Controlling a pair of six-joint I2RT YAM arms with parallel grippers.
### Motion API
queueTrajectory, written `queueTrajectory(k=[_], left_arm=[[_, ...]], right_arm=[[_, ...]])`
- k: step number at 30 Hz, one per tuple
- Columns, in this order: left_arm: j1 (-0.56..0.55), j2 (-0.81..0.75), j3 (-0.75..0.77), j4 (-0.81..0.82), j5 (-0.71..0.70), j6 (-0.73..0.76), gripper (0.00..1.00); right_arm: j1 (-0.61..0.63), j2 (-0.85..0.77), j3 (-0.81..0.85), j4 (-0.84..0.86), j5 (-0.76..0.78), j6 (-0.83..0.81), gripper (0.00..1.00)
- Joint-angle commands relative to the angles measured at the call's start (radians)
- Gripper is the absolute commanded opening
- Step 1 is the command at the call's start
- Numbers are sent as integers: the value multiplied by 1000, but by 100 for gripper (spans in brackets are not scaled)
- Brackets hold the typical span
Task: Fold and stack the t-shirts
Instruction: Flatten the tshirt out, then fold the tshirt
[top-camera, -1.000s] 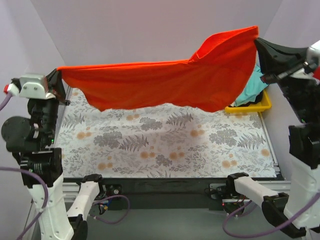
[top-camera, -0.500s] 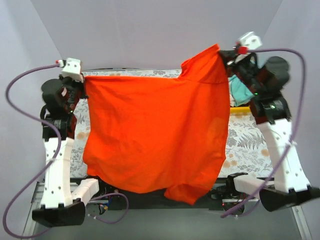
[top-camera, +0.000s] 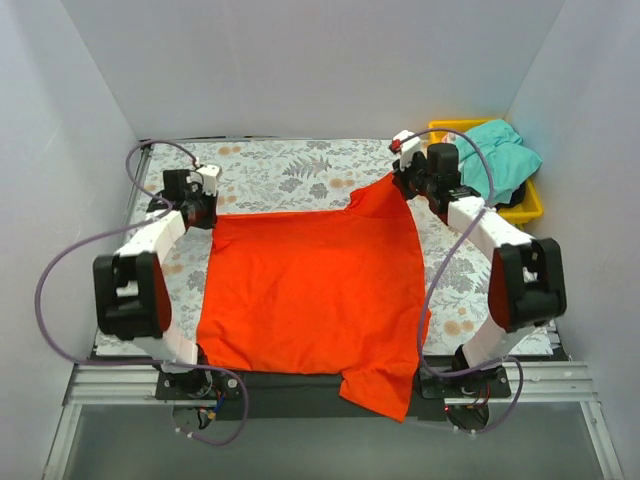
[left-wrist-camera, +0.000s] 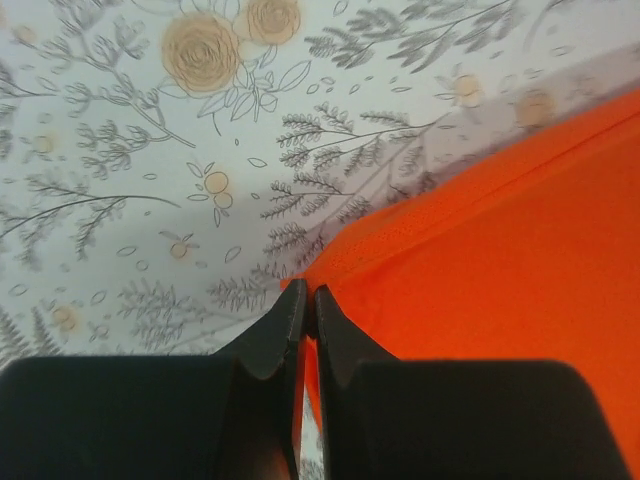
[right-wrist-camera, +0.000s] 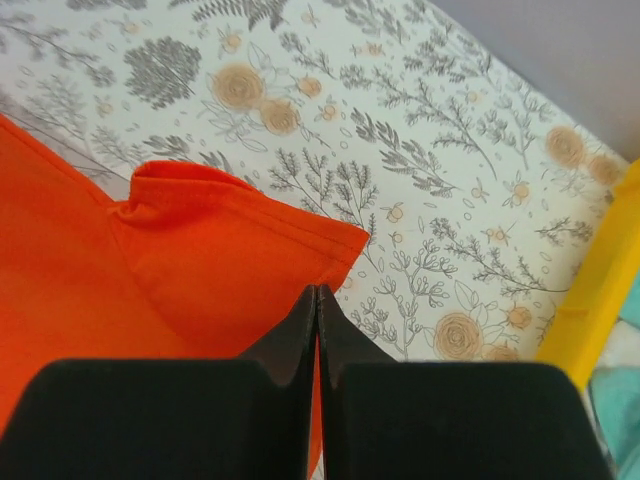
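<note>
Pinching tee (top-camera: 310, 290) corners, L hand (left-wrist-camera: 308, 293), R hand (right-wrist-camera: 317, 292)

Matt soft cloth, stitched hem: orange-red t-shirt (top-camera: 310, 290). Matt floral print: table cover (top-camera: 290, 172). Smooth yellow plastic: bin (top-camera: 528, 212).

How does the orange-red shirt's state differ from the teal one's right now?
The bright orange-red cloth t-shirt lies spread out on the floral table; the teal-green cloth t-shirt sits bunched in the yellow plastic bin. The orange-red one's far corners are pinched by the left gripper and right gripper; the teal-green one is untouched. Both are plain and not yet folded.
</note>
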Motion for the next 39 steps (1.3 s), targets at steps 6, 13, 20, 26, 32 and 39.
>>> queueTrajectory(k=[6, 13, 20, 26, 32, 39], left_arm=[[6, 394, 271, 7, -59, 25, 0], [12, 513, 414, -41, -37, 37, 2], [33, 396, 382, -87, 58, 71, 2], [38, 218, 253, -67, 130, 137, 1], [41, 92, 137, -76, 130, 241, 3], [52, -49, 32, -151, 154, 348, 6]], right_arm=[[-1, 278, 230, 110, 54, -40, 1], [-1, 359, 370, 66, 69, -40, 1], [-1, 246, 346, -25, 20, -30, 1], [-1, 80, 203, -58, -21, -29, 1], [-1, -50, 113, -138, -61, -41, 1], [-1, -181, -21, -193, -90, -59, 1]])
